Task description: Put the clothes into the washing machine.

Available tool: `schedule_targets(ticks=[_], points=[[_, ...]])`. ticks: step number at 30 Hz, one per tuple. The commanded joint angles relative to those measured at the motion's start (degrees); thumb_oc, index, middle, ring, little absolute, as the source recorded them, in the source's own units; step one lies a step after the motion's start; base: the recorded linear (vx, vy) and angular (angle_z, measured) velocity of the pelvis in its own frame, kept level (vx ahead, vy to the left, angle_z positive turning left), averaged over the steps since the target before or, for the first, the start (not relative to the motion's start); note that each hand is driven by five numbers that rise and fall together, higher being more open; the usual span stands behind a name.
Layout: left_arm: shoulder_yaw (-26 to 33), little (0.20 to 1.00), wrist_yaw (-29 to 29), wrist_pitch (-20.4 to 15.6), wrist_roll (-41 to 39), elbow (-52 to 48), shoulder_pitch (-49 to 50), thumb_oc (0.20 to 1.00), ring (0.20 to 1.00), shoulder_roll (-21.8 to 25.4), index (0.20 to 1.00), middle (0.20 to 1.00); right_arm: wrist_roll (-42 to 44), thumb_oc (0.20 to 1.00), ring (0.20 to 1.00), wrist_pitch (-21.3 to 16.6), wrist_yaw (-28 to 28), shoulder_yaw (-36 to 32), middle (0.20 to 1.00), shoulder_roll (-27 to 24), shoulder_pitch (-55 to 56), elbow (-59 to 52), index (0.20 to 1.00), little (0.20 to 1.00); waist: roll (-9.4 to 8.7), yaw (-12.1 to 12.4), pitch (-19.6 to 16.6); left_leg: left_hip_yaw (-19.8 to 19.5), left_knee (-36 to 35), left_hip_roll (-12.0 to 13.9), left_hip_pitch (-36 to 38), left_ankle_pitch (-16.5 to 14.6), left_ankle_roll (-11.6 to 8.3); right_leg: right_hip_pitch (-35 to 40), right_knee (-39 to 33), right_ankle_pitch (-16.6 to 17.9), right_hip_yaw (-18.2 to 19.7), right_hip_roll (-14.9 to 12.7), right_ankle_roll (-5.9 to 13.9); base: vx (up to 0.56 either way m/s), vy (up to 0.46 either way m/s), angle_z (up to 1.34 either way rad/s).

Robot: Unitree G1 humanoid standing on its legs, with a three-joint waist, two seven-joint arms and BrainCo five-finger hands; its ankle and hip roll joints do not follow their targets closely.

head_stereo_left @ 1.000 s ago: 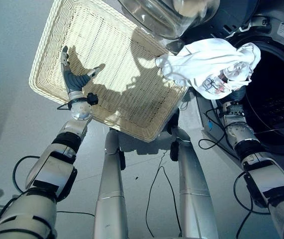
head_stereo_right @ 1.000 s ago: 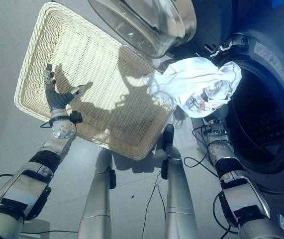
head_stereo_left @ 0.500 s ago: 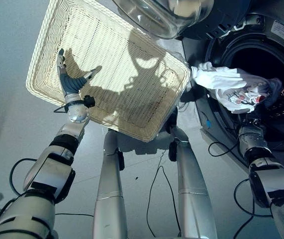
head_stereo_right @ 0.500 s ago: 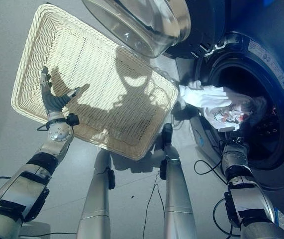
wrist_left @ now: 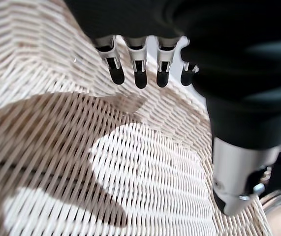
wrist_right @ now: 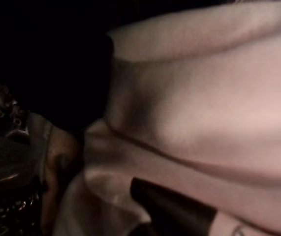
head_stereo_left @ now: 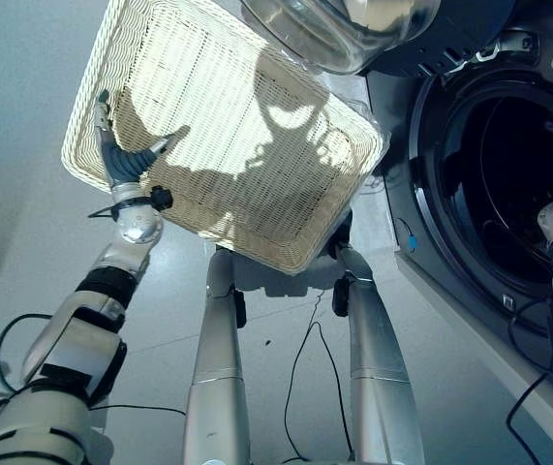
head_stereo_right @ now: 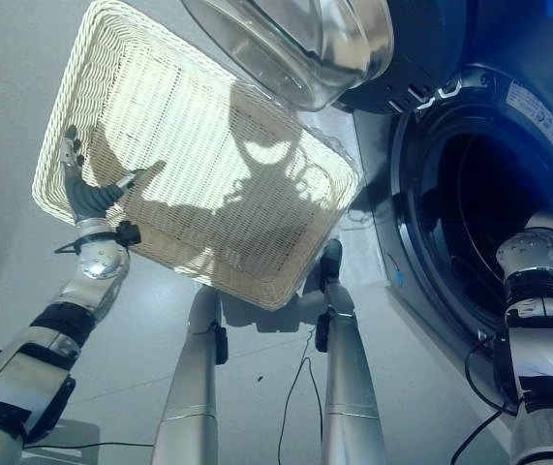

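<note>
Inside the dark drum of the washing machine (head_stereo_left: pixel 508 165), past its open glass door (head_stereo_right: pixel 295 44), the right arm reaches in, and pale clothes (wrist_right: pixel 204 98) lie just beside its wrist camera; I cannot tell that robot hand's state. Over the empty wicker basket (head_stereo_left: pixel 257 203), the left robot hand (head_stereo_left: pixel 121 160) rests open, fingers (wrist_left: pixel 140 73) straight.

Washing machine (head_stereo_left: pixel 508 184) stands right of the basket (head_stereo_left: pixel 228 126), its door (head_stereo_left: pixel 339 29) swung open above the basket's far corner. Left hand (head_stereo_left: pixel 121 160) lies at the basket's left rim. Cloth (wrist_right: pixel 199 108) lies inside the machine's drum.
</note>
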Motion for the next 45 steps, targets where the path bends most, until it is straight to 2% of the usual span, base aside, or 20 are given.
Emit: schedule_targets(ticks=[1,2,3,6,9,10,11,12,13,15,16,17,19,21,24,26,32,33,39,45], points=[[2.26,1.000,-1.49,-1.73,-1.81,2.55,-3.54,1.000,1.000,0.98,1.000,1.000,-2.03,0.200,0.200,-1.31,1.46,-2.61,0.200,-13.23,1.24,1.71,0.200,0.200,-4.11,-1.55,-0.23,0.28,4.66,-4.64,-0.08,-4.74,3.27,5.60,-13.63,10.71,-4.46,3.08,3.60,0.00,0.000,0.00],[2.04,1.000,-1.57,-1.58,-1.89,2.69,-3.89,1.000,1.000,1.12,1.000,1.000,-1.25,0.784,0.784,-0.25,2.64,-2.09,0.784,-13.34,1.06,2.29,0.784,0.784,-4.01,-1.57,-0.23,0.10,4.64,-4.81,-0.24,-4.84,3.32,5.45,-13.78,10.76,-4.39,3.01,3.60,0.00,0.000,0.00],[1.96,1.000,-1.50,-1.53,-1.97,2.71,-3.93,1.000,1.000,1.10,1.000,1.000,-1.49,1.000,1.000,0.24,3.01,-2.03,1.000,-13.17,1.12,2.45,1.000,1.000,-3.95,-1.60,-0.23,0.07,4.70,-4.88,-0.33,-4.83,3.35,5.37,-13.76,10.80,-4.38,3.02,3.58,0.00,0.000,0.00],[1.69,1.000,-1.44,-0.98,-2.10,2.12,-4.02,1.000,1.000,0.93,1.000,1.000,-3.32,1.000,1.000,3.55,4.51,-1.13,1.000,-12.04,1.69,2.35,1.000,1.000,-3.83,-1.35,-0.23,-0.11,4.99,-5.21,-0.29,-5.10,3.47,5.31,-13.57,10.63,-4.53,2.94,3.57,0.01,-0.004,0.01],[1.14,1.000,-1.78,-0.60,-1.71,1.88,-4.34,1.000,1.000,0.22,1.000,1.000,-7.83,1.000,1.000,14.87,3.73,2.13,1.000,-10.96,1.95,4.79,1.000,1.000,-3.64,-0.93,-0.23,-0.11,5.15,-5.47,-0.17,-5.30,3.57,5.43,-13.65,10.61,-4.61,2.78,3.61,0.01,-0.011,0.01],[0.59,1.000,-1.73,-0.47,-1.70,1.78,-4.28,1.000,1.000,0.04,1.000,1.000,-9.87,1.000,1.000,16.97,3.11,3.70,1.000,-11.04,2.05,5.80,1.000,1.000,-3.60,-0.64,-0.23,-0.11,5.17,-5.44,0.33,-5.80,3.66,5.97,-13.51,10.14,-4.78,2.80,3.68,0.01,-0.050,0.04],[-0.20,1.000,-1.64,-0.11,-1.83,1.38,-4.75,1.000,1.000,-0.13,1.000,1.000,-11.39,1.000,1.000,26.01,4.33,7.20,1.000,-10.89,1.11,7.82,1.000,1.000,-3.49,-0.43,-0.23,-0.30,5.55,-5.70,0.02,-5.76,3.77,5.80,-13.51,10.28,-4.92,2.71,3.70,0.00,-0.034,0.04],[-0.10,1.000,-1.63,-0.09,-1.83,1.36,-5.03,1.000,1.000,-0.05,1.000,1.000,-11.39,1.000,1.000,26.18,4.35,7.25,1.000,-11.04,0.64,7.91,1.000,1.000,-3.49,-0.57,-0.23,-0.28,5.48,-5.82,-0.57,-5.21,3.79,5.26,-13.65,10.77,-4.93,2.59,3.64,0.01,-0.049,0.07],[-1.31,1.000,-1.39,0.45,-1.60,1.25,-5.74,1.000,1.000,-0.63,1.000,1.000,-13.98,1.000,1.000,32.21,5.27,11.14,1.000,-10.44,-0.48,10.43,1.000,1.000,-3.40,-0.06,-0.23,-0.40,5.81,-5.95,-0.33,-5.73,4.01,5.53,-13.37,10.45,-5.17,2.66,3.65,0.01,-0.034,0.07],[-1.56,1.000,-1.20,0.64,-1.53,1.05,-6.19,1.000,1.000,-0.75,1.000,1.000,-15.65,1.000,1.000,34.22,4.53,12.70,1.000,-10.46,-1.56,11.30,1.000,1.000,-3.31,-0.09,-0.23,-0.33,5.92,-6.10,-1.12,-5.25,4.01,4.83,-13.34,10.80,-5.36,2.47,3.61,0.00,-0.023,0.06],[-2.14,1.000,-0.87,0.76,-1.34,0.79,-5.86,1.000,1.000,-1.16,1.000,1.000,-25.17,1.000,1.000,38.06,3.25,15.02,1.000,-10.13,-1.99,11.87,1.000,1.000,-3.10,0.16,-0.23,-0.29,6.21,-5.95,-0.59,-5.84,4.05,5.27,-12.84,10.32,-5.41,2.63,3.68,-0.01,-0.004,0.04],[-2.57,1.000,-0.50,0.95,-1.19,0.56,-6.44,1.000,1.000,-1.29,1.000,1.000,-27.17,1.000,1.000,38.98,3.50,16.09,1.000,-9.91,-2.82,11.68,1.000,1.000,-3.03,0.11,-0.23,-0.34,6.09,-6.26,-1.32,-5.22,4.14,4.58,-13.03,10.88,-5.43,2.49,3.62,0.01,-0.008,0.04],[-2.89,1.000,-0.22,1.25,-1.11,0.17,-6.25,1.000,1.000,-1.57,1.000,1.000,-27.72,1.000,1.000,40.10,3.66,17.14,1.000,-9.35,-3.17,11.41,1.000,1.000,-2.83,0.25,-0.23,-0.34,6.42,-6.24,-0.93,-5.98,4.14,4.93,-12.83,10.32,-5.39,2.62,3.74,0.00,0.000,0.00],[-3.24,1.000,-0.42,2.03,-0.75,-0.01,-6.97,1.000,1.000,-1.93,1.000,1.000,-34.87,1.000,1.000,41.74,4.48,18.65,1.000,-7.87,-3.79,11.31,1.000,1.000,-2.56,0.25,-0.23,-0.19,6.45,-6.24,-1.27,-6.07,4.33,4.50,-12.52,10.15,-5.45,2.57,3.81,0.00,0.000,0.00],[-3.37,1.000,-0.53,2.21,-0.23,0.06,-7.27,1.000,1.000,-2.56,1.000,1.000,-40.27,1.000,1.000,40.96,3.81,19.84,1.000,-6.68,-3.77,10.74,1.000,1.000,-2.37,0.25,-0.23,0.13,6.38,-6.14,-1.41,-6.09,4.32,4.36,-12.53,10.05,-5.44,2.53,3.89,0.00,0.015,0.01],[-3.52,1.000,-0.60,2.28,-0.12,-0.04,-7.42,1.000,1.000,-3.29,1.000,1.000,-49.43,1.000,1.000,40.24,3.82,21.35,1.000,-4.41,-2.32,8.26,1.000,1.000,-2.06,-0.07,-0.23,0.48,6.22,-6.30,-1.77,-6.03,4.44,3.81,-12.60,10.21,-5.04,2.57,3.91,-0.01,0.069,0.03],[-3.10,1.000,-0.36,1.70,0.84,-0.41,-6.26,1.000,1.000,-4.30,1.000,1.000,-54.87,1.000,1.000,38.31,4.45,22.12,1.000,-1.13,1.75,5.22,1.000,1.000,-1.99,-0.42,-0.23,1.00,5.80,-6.52,-1.55,-6.21,4.69,3.70,-13.03,10.27,-4.72,2.67,3.99,-0.01,0.034,0.02],[-2.77,1.000,0.01,2.07,1.88,-0.77,-5.50,1.000,1.000,-5.08,1.000,1.000,-59.86,1.000,1.000,37.78,4.05,22.85,1.000,1.19,5.04,1.90,1.000,1.000,-2.00,-0.87,-0.23,1.53,5.54,-6.63,-1.09,-6.28,4.72,3.98,-13.50,10.37,-4.34,2.70,3.97,-0.02,0.064,0.02],[-1.48,1.000,0.59,2.53,3.19,-1.38,-1.89,1.000,1.000,-6.39,1.000,1.000,-66.28,1.000,1.000,38.26,3.14,23.84,1.000,5.74,13.02,-6.35,1.000,1.000,-2.16,-1.70,-0.23,2.56,5.08,-6.84,1.31,-6.32,4.91,5.76,-13.97,10.54,-3.30,2.82,3.86,-0.03,0.094,-0.01],[0.48,1.000,-4.08,4.18,4.32,1.50,3.28,1.000,1.000,-8.59,1.000,1.000,-73.63,1.000,1.000,36.66,5.07,24.82,1.000,10.77,21.26,-8.84,1.000,1.000,-2.10,-2.02,-0.23,4.07,2.63,-6.46,8.23,-6.10,5.11,11.95,-15.09,10.41,-2.46,2.34,3.80,-0.06,0.040,-0.03]])
